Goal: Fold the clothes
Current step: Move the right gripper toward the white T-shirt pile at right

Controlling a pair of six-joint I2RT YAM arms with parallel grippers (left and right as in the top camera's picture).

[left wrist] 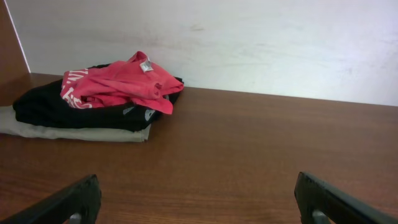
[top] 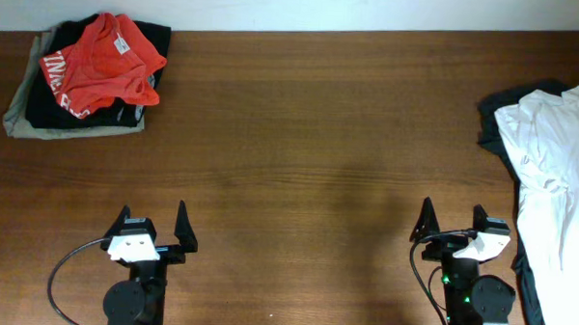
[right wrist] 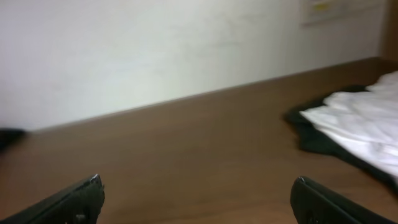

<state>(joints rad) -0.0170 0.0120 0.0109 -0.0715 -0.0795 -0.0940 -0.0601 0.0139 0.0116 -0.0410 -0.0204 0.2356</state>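
Note:
A stack of clothes sits at the table's back left: a crumpled red garment [top: 105,61] on a folded black one [top: 55,116] and a folded grey-tan one [top: 16,119]. It also shows in the left wrist view [left wrist: 118,84]. At the right edge a white garment [top: 555,152] lies unfolded on a black one [top: 494,117], also in the right wrist view [right wrist: 360,118]. My left gripper [top: 153,225] [left wrist: 196,199] is open and empty near the front edge. My right gripper [top: 453,221] [right wrist: 196,199] is open and empty, left of the white garment.
The brown wooden table [top: 300,144] spans the view, with a white wall [left wrist: 249,37] behind it. The arms' wrists and cables [top: 68,271] show at the front edge.

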